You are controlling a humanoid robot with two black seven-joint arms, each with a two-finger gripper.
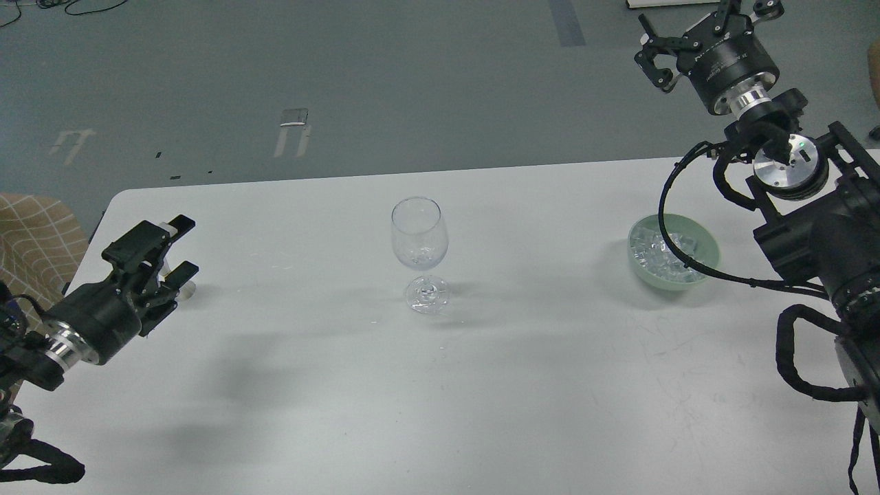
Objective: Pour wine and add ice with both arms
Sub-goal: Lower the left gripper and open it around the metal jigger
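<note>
A clear wine glass stands upright at the table's middle; there is no wine in it. The ice, small clear cubes, fills a pale green bowl at the right. My left gripper is open at the table's left, its two fingers above and below a small metal jigger that it mostly hides. I cannot tell if it touches the jigger. My right gripper is open and empty, raised high beyond the table's far right edge, well above the bowl.
A black cable of my right arm loops across the bowl. My right arm's bulk stands just right of the bowl. A tan checked chair is off the table's left edge. The white table ends at the grey floor.
</note>
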